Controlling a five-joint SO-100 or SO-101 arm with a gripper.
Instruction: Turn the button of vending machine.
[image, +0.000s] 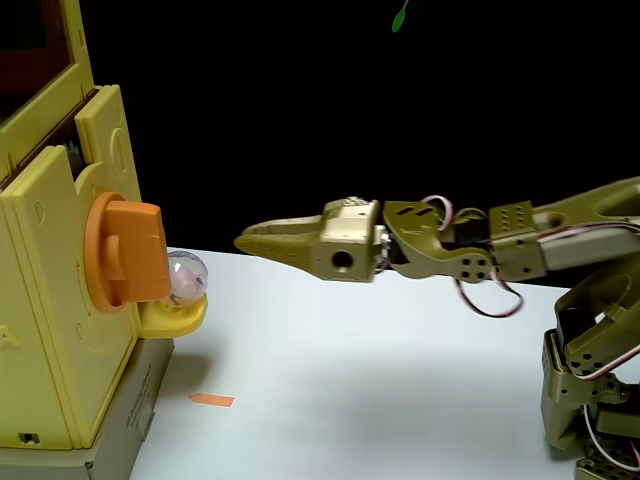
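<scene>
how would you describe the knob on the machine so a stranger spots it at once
Start at the big pale-yellow vending machine at the left edge of the fixed view. On its front sits the button, a round orange disc with a thick raised bar, just above the small yellow tray holding a clear capsule.

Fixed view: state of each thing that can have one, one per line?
gripper: fingers together at the tip, holding nothing, apart from the machine, pointing at it.
button: untouched, raised bar upright.
vending machine: upright on a grey base.
small yellow tray: holds a clear capsule.
orange marker: flat on the table.
</scene>
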